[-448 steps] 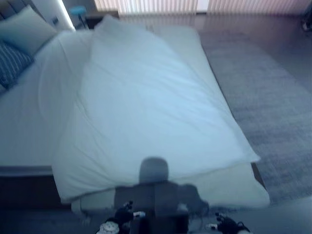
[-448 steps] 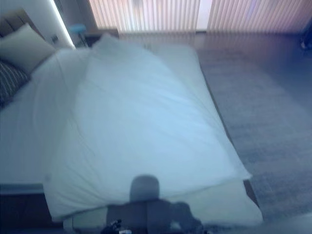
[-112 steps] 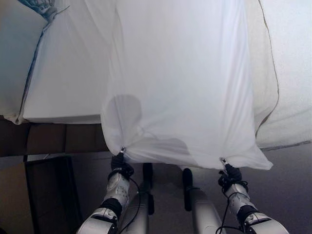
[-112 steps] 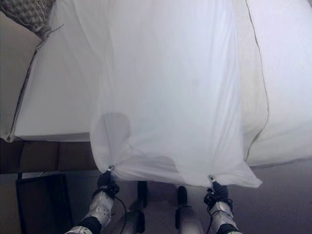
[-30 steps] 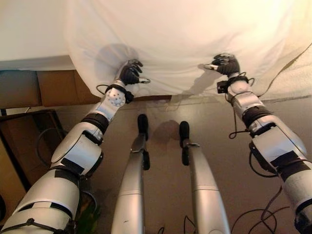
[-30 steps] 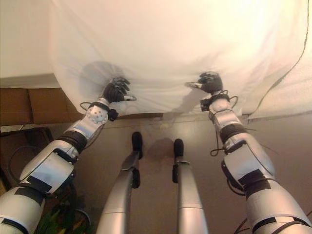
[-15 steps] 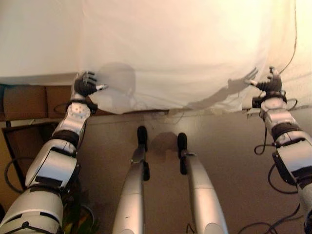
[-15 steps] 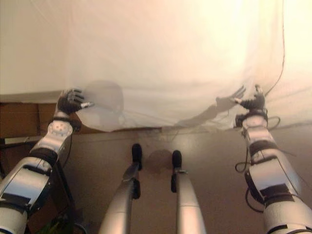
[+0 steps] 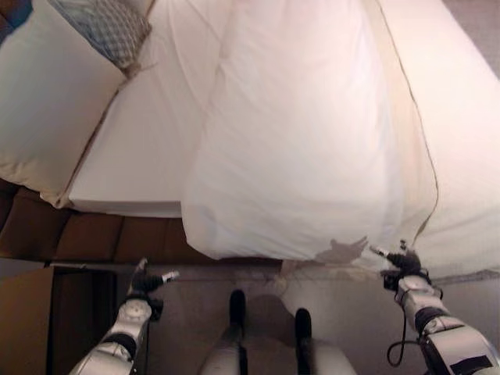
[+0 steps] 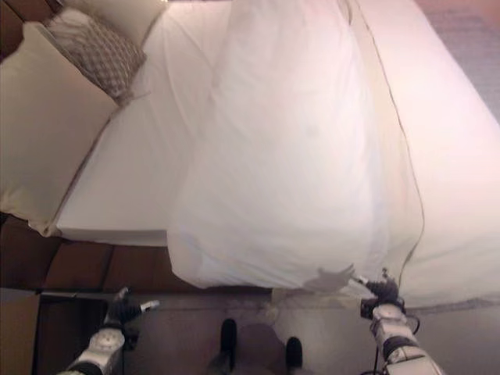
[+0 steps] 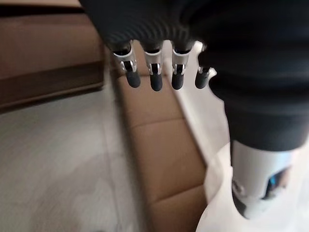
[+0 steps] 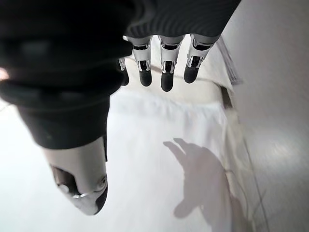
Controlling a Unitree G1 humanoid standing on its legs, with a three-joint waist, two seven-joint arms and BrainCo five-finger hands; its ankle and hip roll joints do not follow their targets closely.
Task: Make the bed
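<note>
White fabric duvet lies crosswise over the white mattress, bunched narrow, its near edge overhanging the mattress's long side. Cream pillow and grey patterned cushion sit left of the duvet. Left hand hangs below the duvet's near-left corner, fingers extended, empty. Right hand sits just beside the near-right corner, fingers extended, empty.

Step in hand, by judgement: spreading. Next move calls for regripping the near edge and drawing it sideways.

Left wrist view adds the brown bed base.
</note>
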